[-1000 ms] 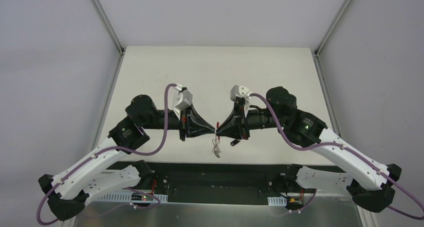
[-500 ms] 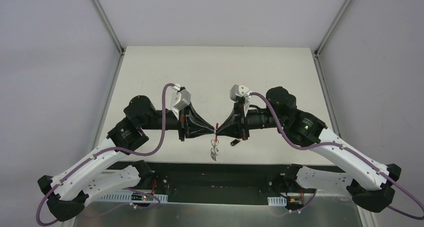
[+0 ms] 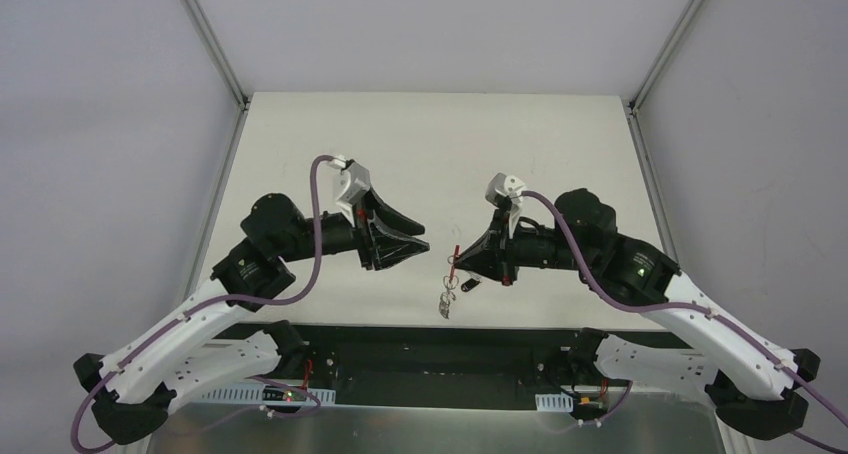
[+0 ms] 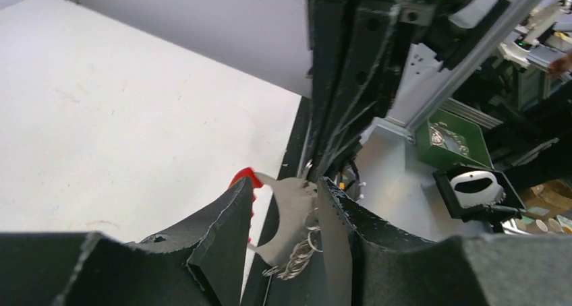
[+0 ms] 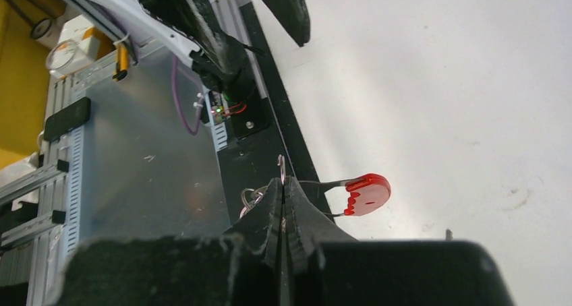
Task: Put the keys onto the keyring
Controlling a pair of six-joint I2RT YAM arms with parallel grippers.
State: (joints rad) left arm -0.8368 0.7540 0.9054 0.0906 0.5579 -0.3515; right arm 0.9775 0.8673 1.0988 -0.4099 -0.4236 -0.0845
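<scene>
My right gripper [image 3: 458,263] is shut on a wire loop of the keyring [image 3: 446,298], which hangs below it above the table's front edge. In the right wrist view the shut gripper [image 5: 282,185] pinches a silver ring, with the red crescent piece [image 5: 367,193] to its right and more rings [image 5: 251,198] to its left. My left gripper [image 3: 424,245] is open and empty, a short way left of the keyring. In the left wrist view the keyring [image 4: 293,222] shows beyond the parted fingers [image 4: 222,225]. A small black tag [image 3: 468,285] lies under the right gripper; I cannot make out the keys.
The white table [image 3: 430,154] stretches behind both arms. Its dark front edge [image 3: 430,336] and the arm bases lie just below the hanging keyring. Metal frame posts [image 3: 210,44] stand at the back corners.
The two grippers met tip to tip at the keyring. The left one has let go and moved only a little. The right one has moved right with the keyring.
</scene>
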